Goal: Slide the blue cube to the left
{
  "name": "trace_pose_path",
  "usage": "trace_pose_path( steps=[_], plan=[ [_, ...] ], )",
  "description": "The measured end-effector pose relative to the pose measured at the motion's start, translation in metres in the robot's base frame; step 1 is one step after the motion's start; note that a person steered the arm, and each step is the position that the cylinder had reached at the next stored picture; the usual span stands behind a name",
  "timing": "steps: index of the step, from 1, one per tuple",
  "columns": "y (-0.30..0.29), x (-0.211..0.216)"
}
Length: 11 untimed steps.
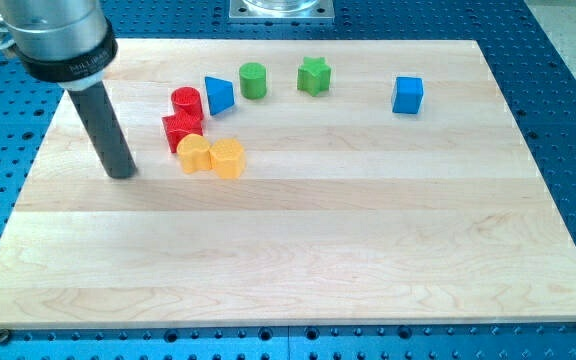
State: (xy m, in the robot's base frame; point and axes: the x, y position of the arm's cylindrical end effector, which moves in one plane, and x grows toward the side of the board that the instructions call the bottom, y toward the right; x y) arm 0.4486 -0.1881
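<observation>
At the view's upper right, blue cube (407, 95) stands alone, well apart from my tip (122, 174) at far left; no pincer fitted, only a bare rod; cube likely light, rigid, slides readily; push squarely on its right face, centred, or it may spin.

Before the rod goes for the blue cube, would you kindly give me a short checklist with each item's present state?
1. Blue cube in view, standing alone: ok.
2. My tip at the cube's right side, ready to push left: not ok; it is far to the view's left.
3. Path leftward free: not ok; green star and green cylinder lie that way.
4. Board room right of the cube: ok.
</observation>
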Motion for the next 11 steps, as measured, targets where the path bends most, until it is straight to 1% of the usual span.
trace_pose_path(
  steps=[1, 2, 3, 4, 5, 6, 7, 9, 10, 11],
  plan=[
    [0.07, 0.029],
    [0.18, 0.031],
    [0.311, -0.016],
    [0.391, -0.092],
    [0.393, -0.146],
    [0.37, -0.141],
    [0.423, -0.109],
    [0.323, -0.117],
    [0.318, -0.115],
    [0.29, -0.075]
  ],
)
